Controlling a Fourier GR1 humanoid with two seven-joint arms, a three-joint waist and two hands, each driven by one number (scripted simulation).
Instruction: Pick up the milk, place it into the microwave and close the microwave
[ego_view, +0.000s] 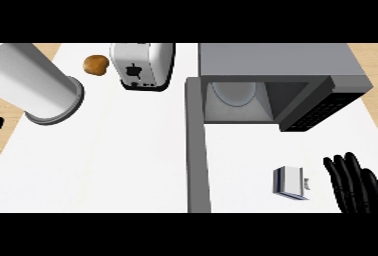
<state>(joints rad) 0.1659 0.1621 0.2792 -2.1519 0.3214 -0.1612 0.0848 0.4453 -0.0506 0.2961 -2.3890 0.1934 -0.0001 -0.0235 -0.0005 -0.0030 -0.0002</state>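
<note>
Since the microwave (275, 75) stands with its door (196, 150) swung wide, we find the cavity ready. Our right hand (353, 186) hangs released, fingers straight, just beside the milk carton (291, 182) on the counter (111, 160), untouched, placed for an easy grasp.

White tabletop (111, 160) carries: milk carton (291, 182) near front right; open microwave (277, 82) at back right; toaster (142, 65) at back centre; brown round item (96, 64) just left of toaster.
</note>
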